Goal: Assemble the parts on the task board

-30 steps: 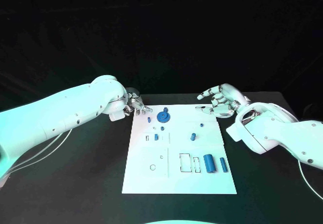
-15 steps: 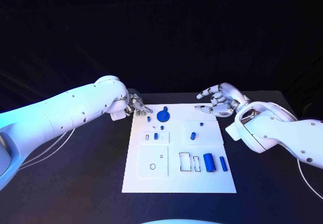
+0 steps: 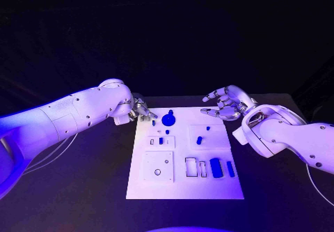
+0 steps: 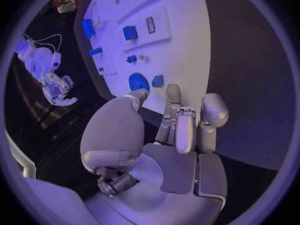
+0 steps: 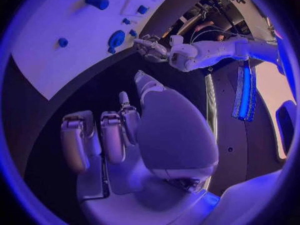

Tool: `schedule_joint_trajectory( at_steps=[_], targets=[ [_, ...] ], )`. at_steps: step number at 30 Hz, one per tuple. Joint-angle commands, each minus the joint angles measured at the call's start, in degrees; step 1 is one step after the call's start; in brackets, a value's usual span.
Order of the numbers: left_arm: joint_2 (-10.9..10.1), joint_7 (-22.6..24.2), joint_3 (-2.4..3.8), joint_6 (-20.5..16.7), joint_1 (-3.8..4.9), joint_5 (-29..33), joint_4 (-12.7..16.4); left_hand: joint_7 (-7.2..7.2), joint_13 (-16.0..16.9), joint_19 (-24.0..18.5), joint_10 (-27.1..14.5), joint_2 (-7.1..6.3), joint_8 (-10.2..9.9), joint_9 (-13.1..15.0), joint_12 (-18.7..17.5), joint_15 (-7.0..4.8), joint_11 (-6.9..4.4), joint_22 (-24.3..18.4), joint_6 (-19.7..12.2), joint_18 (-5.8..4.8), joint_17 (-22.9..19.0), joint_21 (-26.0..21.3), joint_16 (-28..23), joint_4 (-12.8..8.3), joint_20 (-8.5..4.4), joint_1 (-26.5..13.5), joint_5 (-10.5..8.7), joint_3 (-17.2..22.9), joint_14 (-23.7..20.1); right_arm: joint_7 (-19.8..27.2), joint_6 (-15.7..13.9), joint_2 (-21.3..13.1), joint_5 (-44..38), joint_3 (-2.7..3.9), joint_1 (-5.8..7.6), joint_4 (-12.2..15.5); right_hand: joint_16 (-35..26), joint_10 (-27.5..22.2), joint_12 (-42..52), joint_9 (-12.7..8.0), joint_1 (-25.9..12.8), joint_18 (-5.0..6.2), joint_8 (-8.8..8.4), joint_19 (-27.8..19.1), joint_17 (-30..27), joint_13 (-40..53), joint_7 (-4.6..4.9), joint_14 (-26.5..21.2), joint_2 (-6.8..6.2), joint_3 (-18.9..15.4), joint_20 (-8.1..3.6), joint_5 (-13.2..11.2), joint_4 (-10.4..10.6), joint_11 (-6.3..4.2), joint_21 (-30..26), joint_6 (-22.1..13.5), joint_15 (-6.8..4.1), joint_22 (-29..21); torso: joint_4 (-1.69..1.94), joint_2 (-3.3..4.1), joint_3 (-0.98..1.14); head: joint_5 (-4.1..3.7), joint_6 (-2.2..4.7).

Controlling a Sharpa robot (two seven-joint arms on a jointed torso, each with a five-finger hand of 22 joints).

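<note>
A: Black bench (image 3: 83, 183), dark room; task board (image 3: 184, 188) mid-bench, blue parts (image 3: 215, 167) on it.
B: Left hand (image 3: 141, 110) at its far corner, right hand (image 3: 224, 105) opposite; fingers apart, holding nothing. Left wrist view shows fingertips (image 4: 173, 92) beside the disc (image 4: 138, 81).

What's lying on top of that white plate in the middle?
On the task board lie small blue parts: a round one near the far edge, two cylinders side by side, plus smaller pieces. Empty outlined slots show too. What lies beneath it is hidden.
</note>
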Motion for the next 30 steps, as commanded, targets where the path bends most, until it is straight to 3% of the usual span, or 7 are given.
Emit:
schedule_joint_trajectory(
  at_steps=[1, 18, 30],
  targets=[
    [0.3, 1.0, -0.05, 1.8, -0.02, 0.7, 0.0, -0.02, -0.1, 0.5, 0.5, 0.32, 0.1, -0.1, 0.2, 0.20, -0.23, 0.2, 0.7, 0.01, 5.7, 0.3, 0.5, 0.0, -0.14, 0.0, -0.30, -0.4, 2.8, 0.5, 0.7, 0.1, -0.2, 0.01, -0.04, 0.0, -0.3, -0.4, -0.2, 0.0, -0.4, -0.39, -0.16, 5.9, 13.1, 6.0, 0.09, 5.6, 0.31, -0.2, 0.22, 0.2, 0.2, -0.20, 0.3, 0.4, 0.39, 15.0, -0.01, -0.02, 0.02, 0.01, -0.05],
    [1.3, 1.4, -0.52, 2.6, -0.27, 1.0, -1.0, -0.29, -0.4, 1.3, 1.0, 0.83, 0.2, -0.6, 0.3, -0.07, -0.52, 1.3, 1.7, -0.21, 6.4, 1.0, 0.9, -0.1, -0.38, 1.5, -0.17, -0.3, 3.1, 0.5, 0.7, 0.2, -0.2, 0.01, -0.05, -0.1, -0.3, -0.4, -0.2, 0.0, -0.4, -0.39, -0.16, 5.9, 13.1, 6.0, 0.09, 5.6, 0.31, -0.2, 0.22, 0.2, 0.2, -0.20, 0.3, 0.4, 0.39, 15.0, -0.02, 0.00, 0.03, -0.10, -0.17],
    [1.5, 1.2, -0.62, 2.7, -0.31, 1.1, -1.4, -0.96, -1.1, 1.7, 1.5, 2.80, 0.8, -1.2, 0.1, -0.57, -1.13, 2.1, 3.0, -0.33, 6.9, 1.4, 1.3, -0.6, -0.84, 5.8, -0.03, 1.4, 3.3, 0.5, 0.7, 0.3, -0.2, 0.01, -0.05, -0.1, -0.3, -0.4, -0.2, 0.0, -0.4, -0.39, -0.16, 5.9, 13.1, 6.0, 0.09, 5.6, 0.31, -0.2, 0.22, 0.2, 0.2, -0.20, 0.3, 0.4, 0.39, 15.0, 0.00, 0.00, 0.03, -0.24, -0.23]
  ],
)
